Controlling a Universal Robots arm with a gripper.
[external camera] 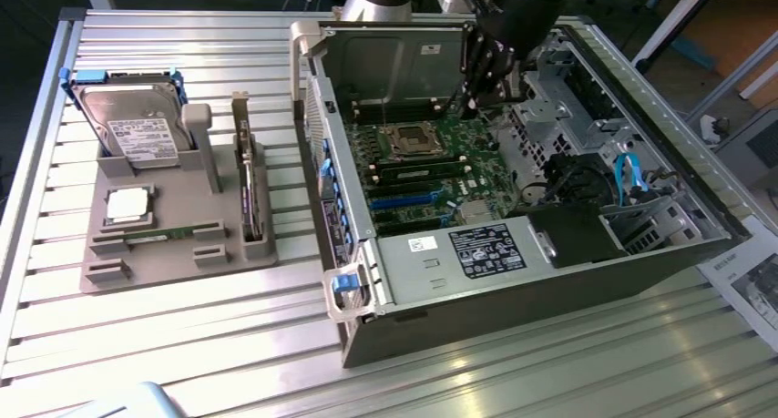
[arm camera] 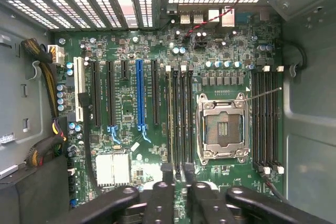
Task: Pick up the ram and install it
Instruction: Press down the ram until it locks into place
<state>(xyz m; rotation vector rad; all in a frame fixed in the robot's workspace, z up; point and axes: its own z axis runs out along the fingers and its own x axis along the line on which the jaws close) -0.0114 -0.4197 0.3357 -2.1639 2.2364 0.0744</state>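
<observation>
One green ram stick stands on edge in the grey holder at the exterior view's left. Another thin ram stick sits on edge in a memory slot beside the silver processor socket on the motherboard. My gripper hangs inside the open computer case, above the board. In the wrist view my gripper is shut, its black fingertips close together just over the end of those slots. Nothing shows between them.
The holder also carries a hard drive, a square silver chip and a dark card standing on edge. Drive cage walls, cables and a black power supply crowd the case. Blue and black expansion slots lie beside the memory slots.
</observation>
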